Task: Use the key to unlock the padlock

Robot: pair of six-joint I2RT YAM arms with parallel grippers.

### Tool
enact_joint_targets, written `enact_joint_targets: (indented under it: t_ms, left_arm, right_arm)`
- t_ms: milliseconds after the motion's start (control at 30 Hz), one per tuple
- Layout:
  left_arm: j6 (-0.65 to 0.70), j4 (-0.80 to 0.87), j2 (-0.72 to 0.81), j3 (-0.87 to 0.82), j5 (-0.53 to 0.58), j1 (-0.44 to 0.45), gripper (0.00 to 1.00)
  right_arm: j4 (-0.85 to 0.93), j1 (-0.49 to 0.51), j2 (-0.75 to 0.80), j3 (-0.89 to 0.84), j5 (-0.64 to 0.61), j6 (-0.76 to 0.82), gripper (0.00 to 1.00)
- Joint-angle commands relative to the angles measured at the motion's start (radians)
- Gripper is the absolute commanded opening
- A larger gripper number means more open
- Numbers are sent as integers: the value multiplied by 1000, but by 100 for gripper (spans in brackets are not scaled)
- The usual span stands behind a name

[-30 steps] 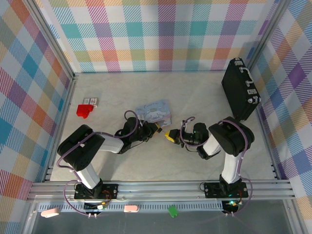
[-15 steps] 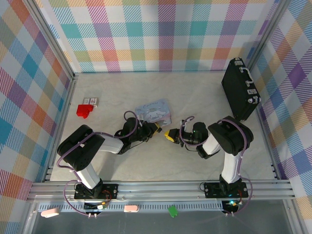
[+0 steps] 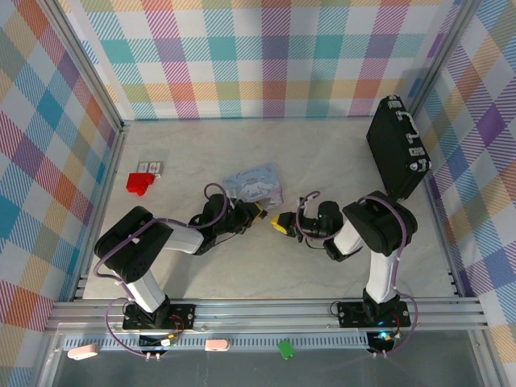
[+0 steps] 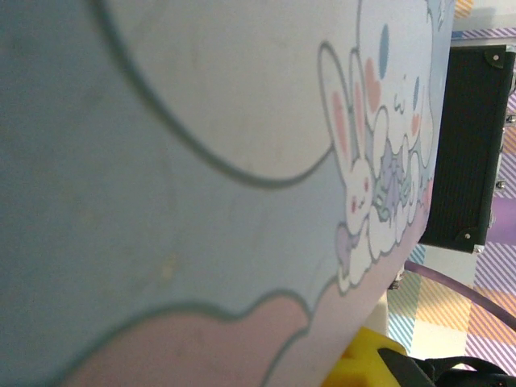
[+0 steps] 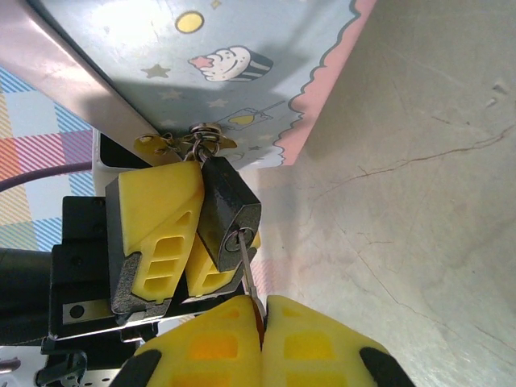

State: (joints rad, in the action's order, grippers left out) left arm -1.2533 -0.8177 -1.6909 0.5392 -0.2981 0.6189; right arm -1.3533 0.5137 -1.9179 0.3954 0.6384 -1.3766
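Observation:
The small black padlock (image 5: pixel 228 211) hangs by its silvery shackle from the latch of the light blue cartoon tin (image 5: pixel 201 72). My left gripper (image 3: pixel 260 214) is shut on the padlock's body, and its yellow fingers (image 5: pixel 157 222) sit on either side of it in the right wrist view. My right gripper (image 5: pixel 262 322) is shut on the thin metal key (image 5: pixel 247 270), whose tip is in the keyhole on the padlock's end face. In the top view the right gripper (image 3: pixel 282 224) faces the left one just in front of the tin (image 3: pixel 256 182).
A black hard case (image 3: pixel 397 149) stands against the right wall. A red block (image 3: pixel 139 184) lies at the far left beside a small pale packet (image 3: pixel 151 168). The tin's printed face (image 4: pixel 201 161) lies close in front of the left wrist camera. Checked walls enclose the marble tabletop.
The tin has shifted and tilted slightly to the left. Both arms have barely moved, and both grips are as they were.

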Motion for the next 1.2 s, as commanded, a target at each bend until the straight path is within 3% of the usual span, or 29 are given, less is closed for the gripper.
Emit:
enact_joint_targets:
  t_ms: [0,1167]
  left_arm:
    - [-41,-46,35,-5,-44,-4,0]
    - [-70,-101,54,-21,-56,5,0]
  right_arm:
    - [-53,11,-9,28,15,5,0]
    - [-55,-5,-30,81,40,-28,0]
